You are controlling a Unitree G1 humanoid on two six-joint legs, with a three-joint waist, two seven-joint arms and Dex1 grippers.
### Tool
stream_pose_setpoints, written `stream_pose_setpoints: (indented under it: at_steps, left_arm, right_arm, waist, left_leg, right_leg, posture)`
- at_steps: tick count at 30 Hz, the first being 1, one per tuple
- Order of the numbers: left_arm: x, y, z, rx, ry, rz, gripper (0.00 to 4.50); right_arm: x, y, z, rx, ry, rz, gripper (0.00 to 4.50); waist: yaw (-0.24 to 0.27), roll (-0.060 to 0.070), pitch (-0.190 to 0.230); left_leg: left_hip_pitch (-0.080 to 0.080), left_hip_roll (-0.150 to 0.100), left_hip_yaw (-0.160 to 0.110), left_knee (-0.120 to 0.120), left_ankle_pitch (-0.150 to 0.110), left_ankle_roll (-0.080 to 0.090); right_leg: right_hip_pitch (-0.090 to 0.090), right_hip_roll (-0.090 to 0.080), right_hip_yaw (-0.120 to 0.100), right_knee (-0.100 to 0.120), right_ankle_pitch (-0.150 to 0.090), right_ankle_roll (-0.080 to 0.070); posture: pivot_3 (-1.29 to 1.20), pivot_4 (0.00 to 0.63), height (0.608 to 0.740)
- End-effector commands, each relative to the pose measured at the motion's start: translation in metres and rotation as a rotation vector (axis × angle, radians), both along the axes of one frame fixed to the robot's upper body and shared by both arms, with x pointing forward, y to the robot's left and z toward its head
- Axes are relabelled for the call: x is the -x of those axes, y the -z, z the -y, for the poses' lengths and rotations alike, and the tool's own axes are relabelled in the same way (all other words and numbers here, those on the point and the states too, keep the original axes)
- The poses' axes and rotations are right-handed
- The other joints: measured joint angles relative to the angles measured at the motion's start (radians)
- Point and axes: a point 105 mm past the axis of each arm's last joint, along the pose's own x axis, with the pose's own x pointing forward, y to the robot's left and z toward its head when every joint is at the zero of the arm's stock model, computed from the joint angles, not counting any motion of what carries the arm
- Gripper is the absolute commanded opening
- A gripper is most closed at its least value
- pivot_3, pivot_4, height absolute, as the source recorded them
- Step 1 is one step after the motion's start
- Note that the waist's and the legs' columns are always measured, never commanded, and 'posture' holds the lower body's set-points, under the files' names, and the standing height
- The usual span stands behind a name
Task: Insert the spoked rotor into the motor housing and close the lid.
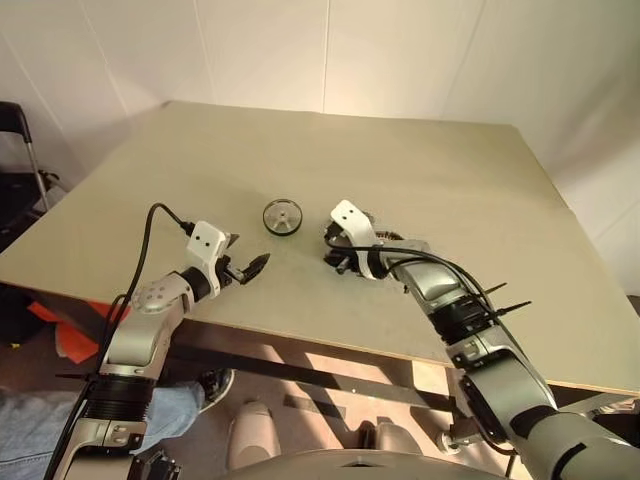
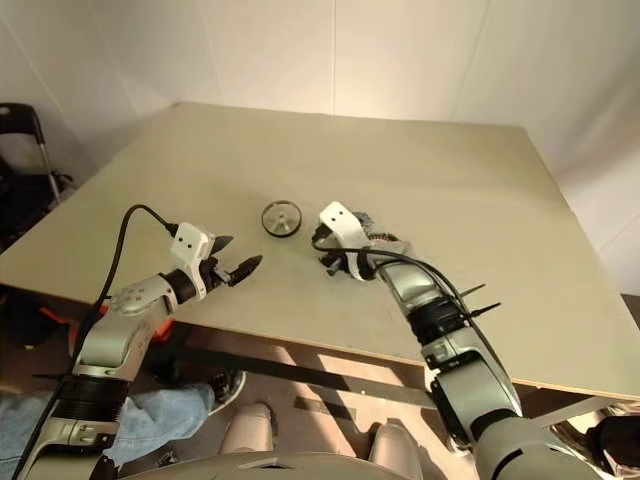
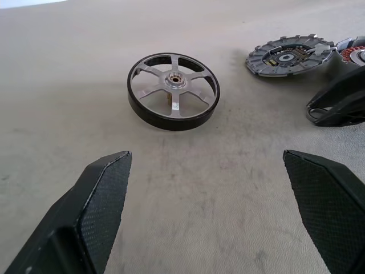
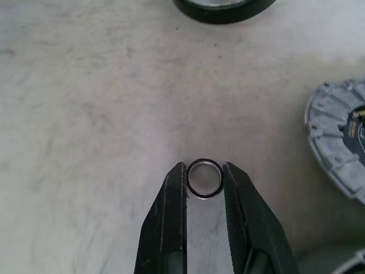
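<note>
**Metal washer ring clamped in the right jaws**

Grey and flat, the lid lies on the beige table (image 1: 400, 170), just beside the motor housing (image 3: 356, 57) with its copper-red coils. Both sit close to the right gripper (image 4: 203, 171). Its jaws are pressed against either side of a small washer ring (image 4: 204, 178), held just above the table surface. The spoked rotor, silver with a dark raised rim, rests apart from them, ahead of the left gripper (image 3: 206, 155). The left jaws stand wide apart, holding nothing.
</note>
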Motion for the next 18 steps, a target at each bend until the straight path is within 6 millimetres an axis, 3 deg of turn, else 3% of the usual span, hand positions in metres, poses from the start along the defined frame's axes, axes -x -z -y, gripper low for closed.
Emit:
stream_pose_setpoints:
  at_steps: [1,5,8,14,18]
  left_arm:
    - [-0.002,-0.015,0.003,-0.003,0.015,0.052,4.5]
    - [-0.003,-0.013,0.005,-0.002,0.024,0.046,4.5]
    - [-0.005,-0.013,0.007,-0.001,0.033,0.045,4.5]
    - [-0.007,-0.014,0.009,-0.004,0.045,0.047,4.5]
    - [-0.008,-0.015,0.008,-0.007,0.047,0.048,4.5]
  right_arm:
    - [0.008,-0.047,-0.011,-0.082,-0.078,0.108,0.63]
    - [0.008,-0.077,0.002,-0.117,-0.023,0.164,0.63]
    - [0.005,-0.083,0.014,-0.101,0.026,0.188,0.63]
    - [-0.007,-0.065,0.057,-0.003,0.162,0.179,0.63]
    - [-0.002,-0.056,0.066,0.015,0.171,0.152,0.63]
  waist:
    - [-0.004,0.0,0.0]
    - [-0.018,0.0,0.0]
    - [-0.021,0.0,0.0]
    - [-0.021,0.0,0.0]
    - [-0.023,0.0,0.0]
  left_leg:
    - [0.0,0.001,0.0,0.0,0.001,-0.001]
    - [0.002,0.007,-0.001,-0.001,0.002,-0.004]
    - [0.002,0.007,0.0,-0.002,0.003,-0.005]
    - [0.002,0.007,0.0,-0.002,0.003,-0.004]
    - [0.004,0.006,0.001,-0.002,0.002,-0.004]
  right_leg:
    - [-0.002,0.002,0.0,0.001,0.001,0.0]
    - [-0.004,0.01,0.002,0.003,0.005,-0.007]
    - [-0.005,0.011,0.003,0.0,0.003,-0.007]
    - [-0.005,0.01,0.004,0.0,0.002,-0.007]
    - [-0.004,0.01,0.007,0.001,0.002,-0.007]
  posture:
    - [0.0,0.0,0.74]
    - [0.0,0.0,0.74]
    - [0.0,0.0,0.74]
    - [0.0,0.0,0.74]
    - [0.0,0.0,0.74]
